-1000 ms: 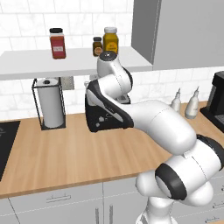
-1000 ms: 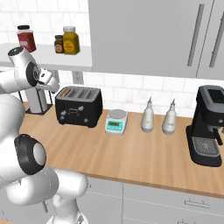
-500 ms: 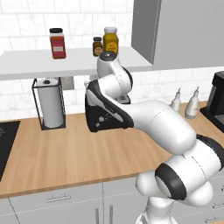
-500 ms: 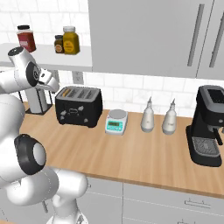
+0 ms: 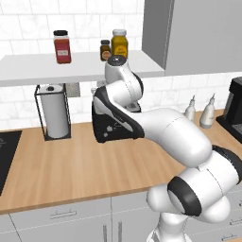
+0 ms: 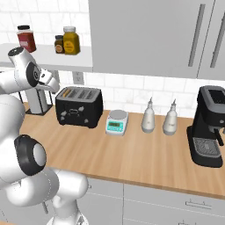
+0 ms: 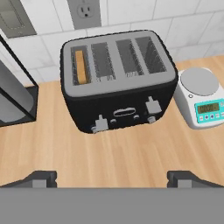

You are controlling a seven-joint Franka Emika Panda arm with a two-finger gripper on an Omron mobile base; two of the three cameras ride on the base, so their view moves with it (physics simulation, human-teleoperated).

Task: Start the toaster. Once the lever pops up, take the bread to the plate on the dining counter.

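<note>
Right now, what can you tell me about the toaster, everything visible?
The toaster is a black box with a silvery top cut by four slots. The bread stands in the slot nearest the paper towel holder; the other three look empty. Two grey levers and small pale marks sit on its front. It stands upright on the wooden worktop against the tiled wall, beside the kitchen scale.
</note>
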